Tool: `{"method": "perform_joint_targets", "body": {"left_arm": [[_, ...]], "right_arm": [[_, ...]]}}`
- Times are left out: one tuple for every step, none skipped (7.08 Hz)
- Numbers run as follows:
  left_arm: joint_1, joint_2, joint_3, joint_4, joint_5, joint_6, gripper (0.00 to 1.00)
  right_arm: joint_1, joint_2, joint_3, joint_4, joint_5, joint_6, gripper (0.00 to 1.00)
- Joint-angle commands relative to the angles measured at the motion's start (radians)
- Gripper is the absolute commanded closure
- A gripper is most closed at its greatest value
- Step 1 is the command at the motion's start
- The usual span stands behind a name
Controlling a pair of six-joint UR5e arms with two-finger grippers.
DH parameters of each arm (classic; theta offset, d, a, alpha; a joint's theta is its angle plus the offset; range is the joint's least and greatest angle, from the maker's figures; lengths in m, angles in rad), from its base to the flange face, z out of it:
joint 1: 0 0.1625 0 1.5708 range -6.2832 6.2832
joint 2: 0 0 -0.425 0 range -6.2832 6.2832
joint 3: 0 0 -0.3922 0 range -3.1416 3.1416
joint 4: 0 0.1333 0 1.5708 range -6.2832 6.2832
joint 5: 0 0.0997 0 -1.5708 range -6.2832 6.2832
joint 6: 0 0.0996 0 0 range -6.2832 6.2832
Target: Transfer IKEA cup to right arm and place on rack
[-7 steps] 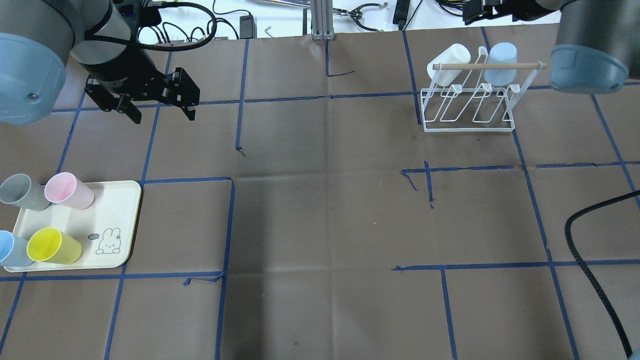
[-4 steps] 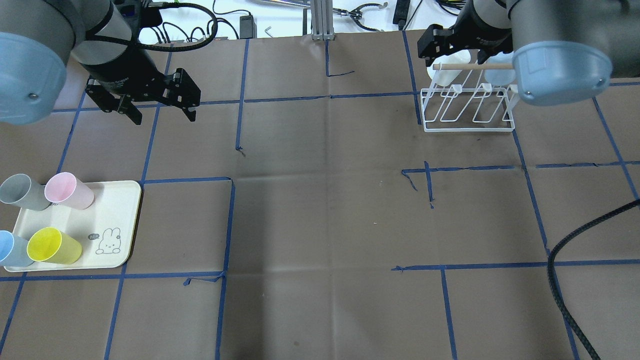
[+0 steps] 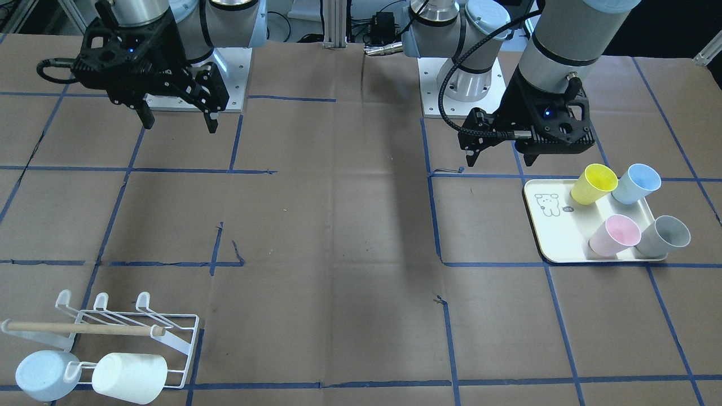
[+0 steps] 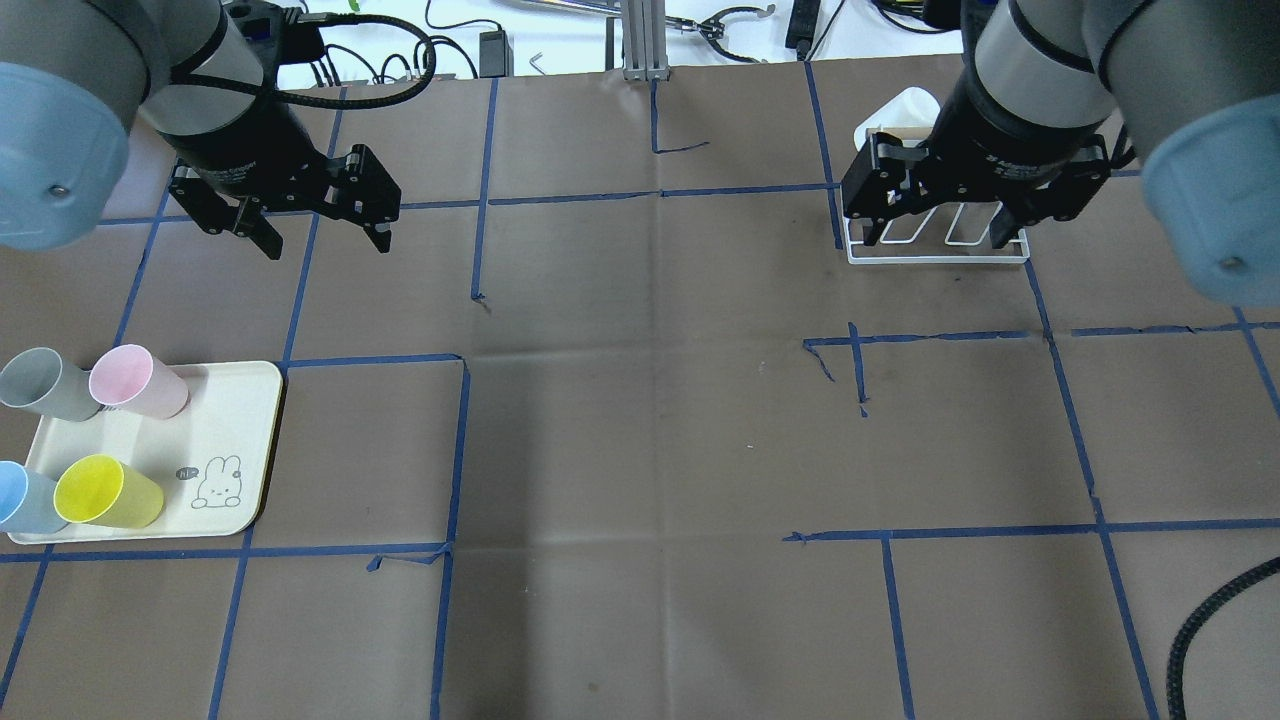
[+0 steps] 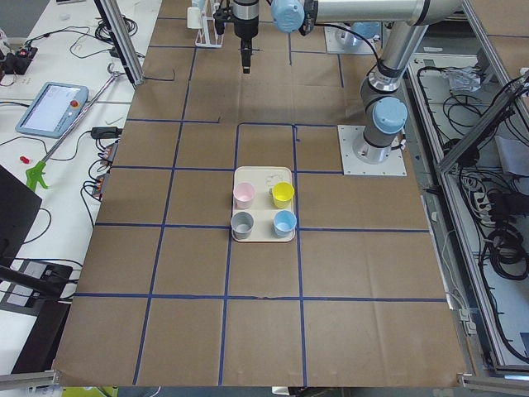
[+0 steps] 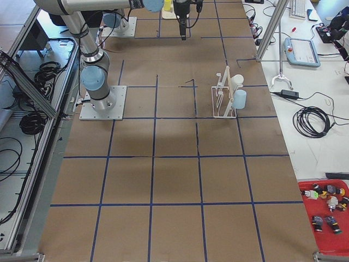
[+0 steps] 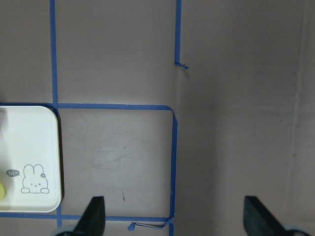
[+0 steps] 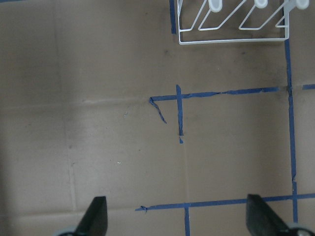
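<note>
Several IKEA cups stand on a cream tray (image 4: 235, 420): pink (image 4: 135, 380), grey (image 4: 40, 385), yellow (image 4: 105, 490) and blue (image 4: 20, 498). My left gripper (image 4: 325, 235) is open and empty, hovering to the right of the tray over bare table. My right gripper (image 4: 938, 232) is open and empty, high over bare table on the near side of the white wire rack (image 3: 130, 327), hiding most of it in the overhead view. The rack's front rim shows in the right wrist view (image 8: 231, 42). A white cup (image 3: 130, 376) and a pale blue cup (image 3: 42, 375) hang on the rack.
Brown paper with blue tape lines covers the table (image 4: 650, 430). A black cable (image 4: 1200, 620) hangs at the near right corner. Cables and tools lie beyond the far table edge (image 4: 560, 40).
My right arm has swung in from the far side, and its gripper now hangs on the near side of the rack. My left gripper has barely moved. The cups have not moved.
</note>
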Motion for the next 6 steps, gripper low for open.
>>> {"method": "perform_joint_targets", "body": {"left_arm": [[-0.001, 0.003, 0.000, -0.011, 0.000, -0.003, 0.00], [-0.001, 0.012, -0.001, -0.022, -0.002, -0.005, 0.00], [-0.001, 0.014, -0.002, -0.024, -0.002, -0.005, 0.00], [-0.001, 0.012, -0.002, -0.024, -0.003, -0.005, 0.00], [-0.001, 0.011, -0.002, -0.024, -0.005, -0.005, 0.00], [-0.001, 0.011, -0.002, -0.024, -0.005, -0.003, 0.00]], "right_arm": [[-0.001, -0.011, 0.014, 0.012, 0.002, 0.001, 0.00], [0.001, 0.007, 0.015, 0.003, 0.005, 0.001, 0.00], [0.001, 0.027, 0.014, 0.007, -0.002, 0.001, 0.00], [0.001, 0.028, 0.014, 0.010, 0.001, 0.001, 0.00], [0.001, 0.026, 0.014, 0.012, 0.001, 0.001, 0.00], [-0.001, 0.031, 0.015, 0.016, 0.001, 0.001, 0.00]]}}
